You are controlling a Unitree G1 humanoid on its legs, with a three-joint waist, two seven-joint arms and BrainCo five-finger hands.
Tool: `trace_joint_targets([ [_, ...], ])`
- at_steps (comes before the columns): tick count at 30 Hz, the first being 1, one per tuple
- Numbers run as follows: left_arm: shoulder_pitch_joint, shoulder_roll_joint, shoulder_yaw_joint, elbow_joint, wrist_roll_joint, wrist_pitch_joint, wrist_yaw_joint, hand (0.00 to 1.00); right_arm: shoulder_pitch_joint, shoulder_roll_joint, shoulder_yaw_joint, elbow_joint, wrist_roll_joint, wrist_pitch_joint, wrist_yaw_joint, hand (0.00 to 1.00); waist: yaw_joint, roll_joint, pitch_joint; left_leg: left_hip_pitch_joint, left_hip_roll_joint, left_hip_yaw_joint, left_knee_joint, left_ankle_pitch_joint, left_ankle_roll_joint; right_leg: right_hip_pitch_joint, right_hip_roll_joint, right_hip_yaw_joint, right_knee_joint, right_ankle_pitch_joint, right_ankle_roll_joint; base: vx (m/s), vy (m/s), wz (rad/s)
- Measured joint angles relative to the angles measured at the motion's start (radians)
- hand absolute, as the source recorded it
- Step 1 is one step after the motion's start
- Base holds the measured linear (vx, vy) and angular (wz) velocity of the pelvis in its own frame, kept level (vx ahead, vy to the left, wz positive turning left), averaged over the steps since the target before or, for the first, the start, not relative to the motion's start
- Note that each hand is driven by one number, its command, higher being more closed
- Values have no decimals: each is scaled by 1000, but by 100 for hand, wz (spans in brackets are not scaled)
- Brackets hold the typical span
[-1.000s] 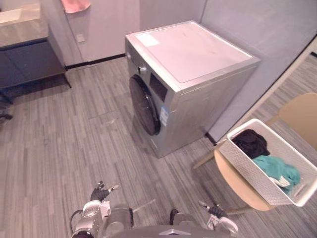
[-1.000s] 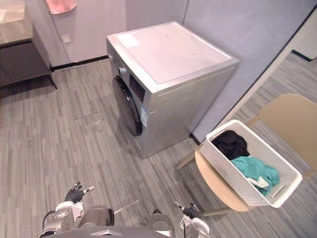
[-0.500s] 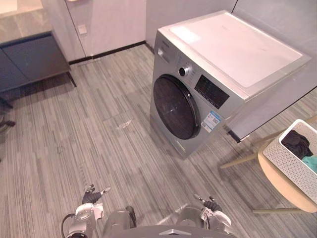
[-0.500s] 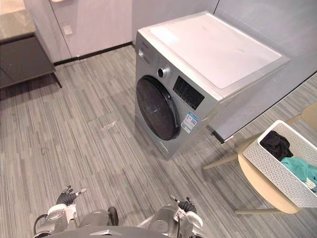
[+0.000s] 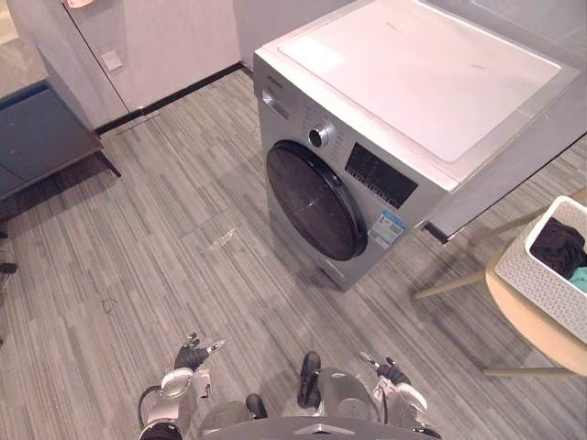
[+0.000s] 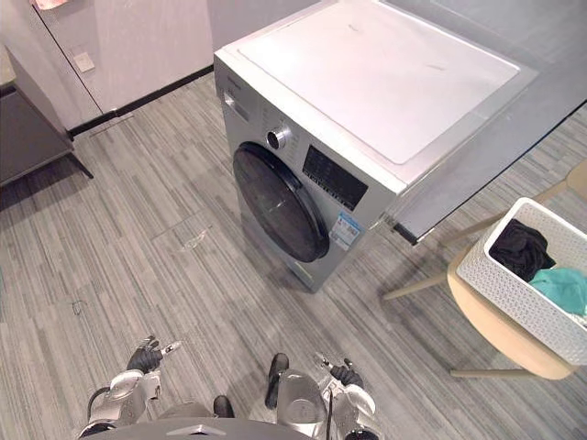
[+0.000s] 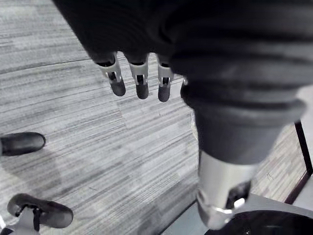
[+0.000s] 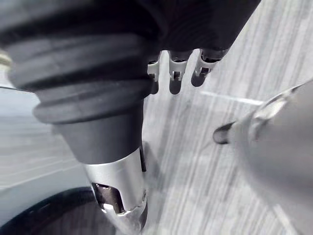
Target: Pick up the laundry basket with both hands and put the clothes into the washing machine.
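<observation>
Since the white laundry basket (image 6: 503,286) rests on a tan chair (image 6: 500,337), it sits raised, which should ease a two-handed lift; inside lie a black garment (image 6: 521,249) and a teal garment (image 6: 561,286). Near it, the washing machine (image 6: 385,82) has its round door (image 6: 278,213) shut. The left hand (image 6: 147,356) and right hand (image 6: 341,374) hang low over the floor, fingers loosely straight, empty, well apart from the basket.

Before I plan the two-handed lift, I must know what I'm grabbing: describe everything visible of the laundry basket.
The laundry basket is white, rectangular, plastic-looking, with perforated walls and a smooth rim. It sits on the seat of a tan chair, right of the washing machine. A black garment and a teal garment lie inside. Its right end is cut off.
</observation>
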Motion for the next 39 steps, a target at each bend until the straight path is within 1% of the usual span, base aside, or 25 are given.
trace_joint_targets([
  [2, 10, -6, 6, -14, 0, 0, 0, 0, 1, 0, 19, -29, 0, -1, 1, 0, 12, -7, 4, -46, 23, 1, 172, -1, -1, 53, -1, -4, -30, -17, 8, 114, -81, 23],
  [3, 33, -14, 30, -42, 0, 0, 0, 0, 2, 0, 65, -62, -1, 2, 2, 0, 19, -9, 6, -113, 61, -1, 359, 9, 2, 82, 5, -3, -36, -27, 6, 93, -45, -16],
  [4, 60, -19, 50, -64, -1, 0, 1, 0, 7, -3, 109, -115, -3, 2, 5, 0, 33, -8, 11, -181, 108, -5, 548, 54, 12, 106, 21, 15, -33, -45, -10, 106, -24, -47],
  [5, 84, -17, 52, -67, -1, 0, 2, 0, 3, -3, 138, -142, -16, 2, 6, 0, 46, -8, 14, -225, 131, -22, 655, 63, 12, 119, 29, 39, -26, -53, -26, 108, 16, -62],
  [7, 117, -16, 51, -69, -5, 3, 1, 0, -20, -8, 175, -167, -55, 0, 6, 0, 66, -10, 15, -284, 146, -58, 747, 34, 23, 133, 31, 93, -25, -59, -29, 132, 61, -83],
  [9, 110, -5, 50, -74, -2, 2, 2, 0, -44, -15, 193, -202, -81, -2, 6, 0, 76, -15, 18, -321, 157, -60, 673, 8, 24, 126, 10, 135, -25, -58, -23, 152, 118, -74],
  [10, 108, -3, 52, -73, -1, 2, 2, 0, -51, -21, 195, -236, -96, -7, 5, 0, 73, -15, 18, -324, 153, -73, 550, 1, 14, 122, -8, 164, -21, -57, -8, 190, 206, -62],
  [11, 108, -4, 52, -73, -1, 2, 2, 0, -55, -24, 197, -270, -119, -12, 5, 0, 68, -13, 19, -308, 138, -118, 390, 3, 5, 117, -26, 191, -9, -51, 22, 202, 239, -64],
  [12, 109, -4, 52, -73, 0, 2, 2, 0, -55, -31, 198, -285, -121, -15, 4, 0, 68, -10, 18, -291, 131, -145, 305, 14, -4, 111, -34, 206, 4, -57, 34, 173, 263, -77],
  [13, 110, -5, 52, -70, 0, 2, 3, 0, -54, -53, 215, -319, -142, -23, 5, 0, 70, 1, 14, -266, 130, -187, 179, 77, -10, 91, -38, 245, 25, -72, 60, 181, 328, -87],
  [14, 112, -9, 51, -49, 0, 2, 4, 0, -49, -85, 237, -357, -161, -31, 7, 0, 67, 32, 9, -250, 148, -193, 121, 221, -17, 86, -29, 276, 42, -84, 89, 195, 351, -83],
  [15, 106, -12, 51, -29, 0, 2, 6, 0, -41, -94, 234, -375, -170, -32, 8, 0, 63, 48, 2, -235, 151, -186, 108, 191, -42, 88, -28, 288, 44, -89, 105, 224, 382, -53],
  [16, 89, -11, 51, -10, 1, 2, 12, 0, -30, -100, 234, -406, -193, -31, 9, 0, 50, 37, -6, -203, 132, -168, 55, 159, -47, 90, -45, 301, 30, -80, 130, 179, 308, -19],
  [17, 80, -8, 50, -10, 1, 1, 14, 0, -20, -96, 234, -433, -198, -32, 10, 0, 47, 29, -8, -193, 122, -152, 27, 152, -49, 89, -58, 302, 15, -72, 144, 172, 369, -8],
  [18, 57, -2, 47, -8, 13, 1, 20, 0, 3, -79, 230, -494, -198, -32, 18, 0, 46, 11, -8, -181, 98, -130, -23, 150, -47, 89, -79, 303, -17, -55, 164, 112, 322, -5],
  [20, 47, 8, 31, -5, 68, 1, 22, 0, 37, -62, 235, -601, -211, -32, 47, 0, 55, -1, -10, -153, 66, -98, -81, 148, -43, 97, -105, 323, -69, -23, 191, 84, 271, -18],
  [23, 55, 26, 16, -5, 118, 1, 26, 0, 62, -64, 229, -730, -254, -37, 49, 0, 55, 0, -11, -134, 44, -75, -97, 146, -39, 117, -126, 332, -112, 2, 205, 13, 116, -20],
  [25, 56, 36, 10, -5, 118, -1, 27, 0, 80, -78, 215, -814, -298, -47, 48, 0, 52, 2, -12, -141, 47, -77, -117, 149, -32, 103, -124, 327, -125, 14, 208, -23, 9, -1],
  [26, 59, 34, 8, -2, 118, -2, 27, 0, 88, -92, 204, -844, -315, -54, 48, 0, 52, 3, -12, -143, 48, -78, -142, 158, -20, 91, -122, 325, -130, 20, 208, -55, 3, -1],
  [28, 62, 28, 4, 14, 118, -2, 26, 0, 100, -110, 182, -880, -315, -61, 47, 0, 51, 3, -13, -153, 46, -78, -172, 179, -16, 75, -121, 322, -139, 31, 208, -66, -7, 2],
  [31, 73, 27, 0, 28, 120, -1, 25, 0, 102, -149, 174, -889, -318, -67, 46, 0, 54, 3, -12, -168, 41, -81, -209, 209, -11, 55, -117, 319, -157, 52, 210, -45, -3, 5],
  [32, 72, 27, 0, 29, 136, -1, 25, 0, 94, -173, 176, -888, -344, -67, 47, 0, 56, 1, -11, -182, 39, -89, -214, 215, -7, 50, -115, 311, -169, 62, 211, -47, -5, 14],
  [34, 72, 27, 0, 29, 137, -1, 25, 0, 82, -193, 177, -888, -357, -67, 45, 0, 57, 1, -11, -192, 37, -100, -213, 217, -5, 52, -116, 298, -177, 68, 212, -28, 6, 20],
  [36, 72, 27, 1, 25, 134, -1, 26, 0, 42, -240, 179, -887, -392, -67, 42, 0, 60, -2, -9, -210, 31, -115, -212, 226, 2, 46, -121, 286, -180, 73, 213, -31, 21, 21],
  [39, 72, 29, 2, 14, 134, -1, 27, 0, -28, -298, 188, -885, -394, -68, 39, 0, 66, -4, -6, -243, 28, -127, -211, 237, 6, 23, -122, 276, -184, 84, 212, -38, 20, 13],
])
